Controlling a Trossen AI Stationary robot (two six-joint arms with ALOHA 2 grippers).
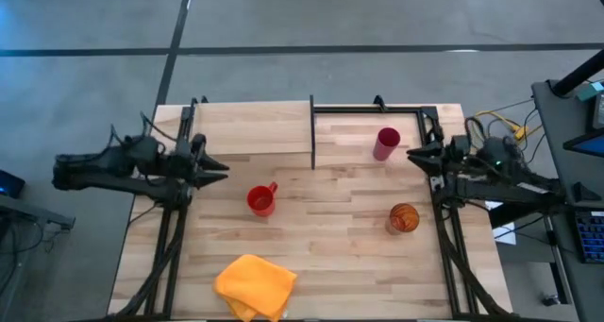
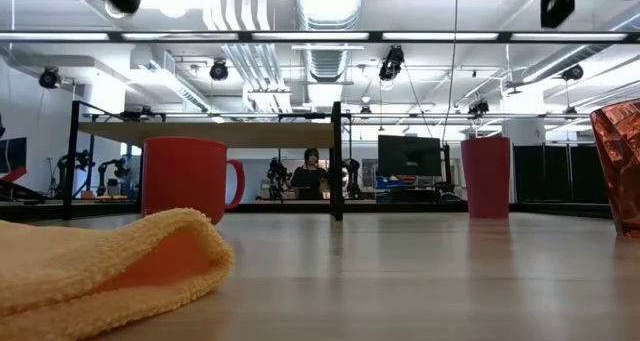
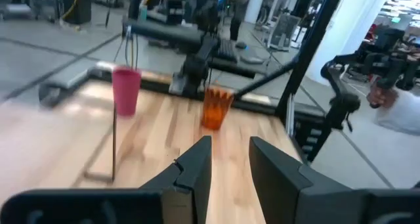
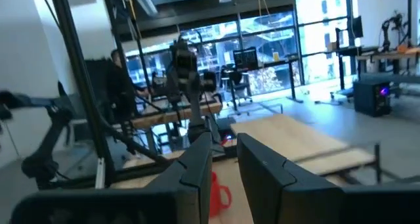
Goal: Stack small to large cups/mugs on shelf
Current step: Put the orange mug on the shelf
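The short red mug point(image 1: 261, 200) point(image 2: 185, 179) point(image 4: 218, 191) stands on its base mid-table, handle toward the far right. The pink tumbler point(image 1: 386, 144) point(image 2: 486, 176) point(image 3: 126, 89) stands upright inside the black frame, right of the thin dark divider point(image 1: 312, 133). The orange striped cup point(image 1: 404, 218) point(image 3: 216, 107) stands near the right edge. The shelf's pale panel point(image 1: 250, 128) point(image 2: 210, 133) lies at the far left. My left gripper point(image 1: 225, 169) point(image 3: 231, 148) hovers open left of the mug. My right gripper point(image 1: 411, 155) point(image 4: 223, 145) hovers open right of the tumbler.
A yellow-orange cloth point(image 1: 256, 286) point(image 2: 100, 266) lies crumpled at the table's near edge. The black frame point(image 1: 377, 108) borders the far right of the table. Bare planks lie between the mug and the orange cup. A person point(image 2: 311, 171) sits in the room far behind.
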